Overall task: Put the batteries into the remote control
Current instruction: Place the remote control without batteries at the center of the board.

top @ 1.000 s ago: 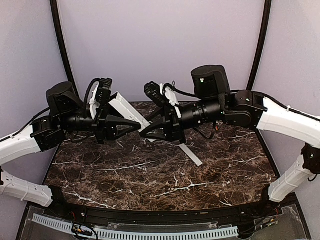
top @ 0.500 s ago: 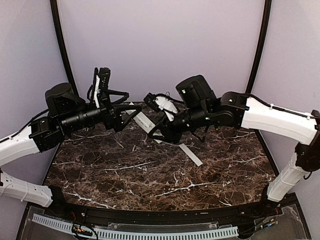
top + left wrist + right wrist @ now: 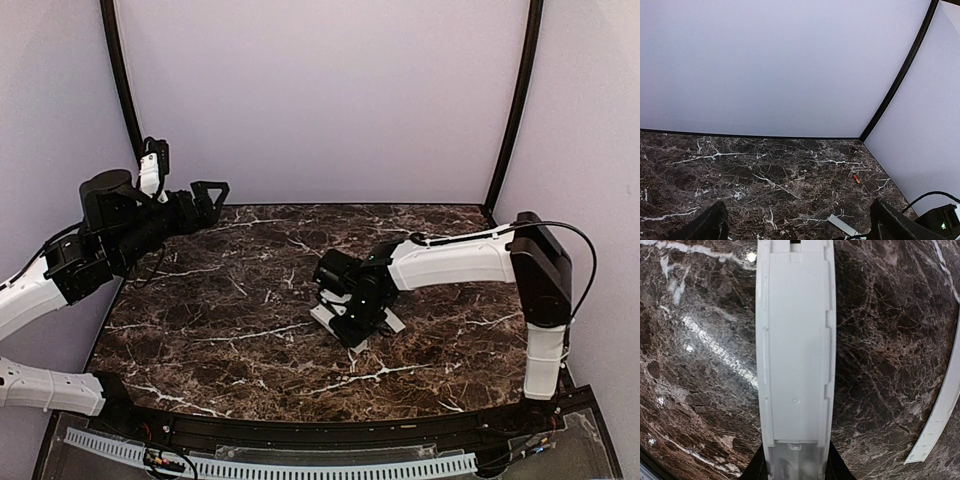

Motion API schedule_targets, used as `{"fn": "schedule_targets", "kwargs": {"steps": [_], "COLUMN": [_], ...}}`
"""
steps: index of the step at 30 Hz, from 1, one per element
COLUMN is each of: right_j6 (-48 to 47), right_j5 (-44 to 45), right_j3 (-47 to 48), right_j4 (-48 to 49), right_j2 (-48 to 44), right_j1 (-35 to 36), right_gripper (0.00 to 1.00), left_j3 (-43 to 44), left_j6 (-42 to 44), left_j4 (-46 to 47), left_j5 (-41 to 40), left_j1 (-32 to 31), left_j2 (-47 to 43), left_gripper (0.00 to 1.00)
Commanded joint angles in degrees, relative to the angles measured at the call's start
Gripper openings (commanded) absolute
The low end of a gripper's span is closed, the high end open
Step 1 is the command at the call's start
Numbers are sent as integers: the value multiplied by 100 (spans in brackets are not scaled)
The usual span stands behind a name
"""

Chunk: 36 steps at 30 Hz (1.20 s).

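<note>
The remote control [image 3: 795, 350], a long white bar with its recessed face towards the camera, fills the right wrist view just above the marble. My right gripper [image 3: 795, 467] is shut on its near end, a dark finger on each side. From above, the right gripper [image 3: 350, 312] is bent down at the table's middle, and one end of the remote control [image 3: 322, 317] shows beside it. My left gripper [image 3: 212, 195] hangs open and empty at the back left. One red battery [image 3: 856, 177] lies far off near the back right corner in the left wrist view.
The flat white cover strip [image 3: 940, 410] lies on the marble just right of the remote, also seen as the cover strip [image 3: 840, 223] in the left wrist view. The enclosure's walls and black corner posts [image 3: 510, 100] ring the marble table [image 3: 230, 330].
The left gripper opened, let go of the remote and pulled back to the far left. The right arm swung the remote from mid-air down to the table's middle.
</note>
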Motion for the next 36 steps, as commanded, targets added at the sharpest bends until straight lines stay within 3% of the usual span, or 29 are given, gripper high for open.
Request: {"fn": "schedule_targets", "kwargs": {"steps": [1, 10, 14, 27, 31, 36], "right_j6": [503, 777, 744, 193, 31, -162], "right_j5": [245, 373, 335, 310, 402, 826], "right_j3": [40, 207, 239, 1131, 1375, 1220], "right_j4": [-203, -501, -515, -725, -655, -647], "right_j2": [144, 677, 737, 209, -413, -690], "right_j1": [47, 175, 213, 123, -350, -1530], "right_gripper": [0, 0, 27, 66, 62, 36], "left_j3": [-140, -137, -137, -163, -168, -163], "left_j6": [-269, -157, -111, -24, 22, 73], "left_j4": [-199, -144, -124, -147, -126, -143], "left_j5": [-198, -254, -267, -329, -325, -302], "left_j1": [52, 73, 81, 106, 117, 132], "left_j2": [-131, -66, -67, -59, -16, 54], "left_gripper": [98, 98, 98, 98, 98, 98]}}
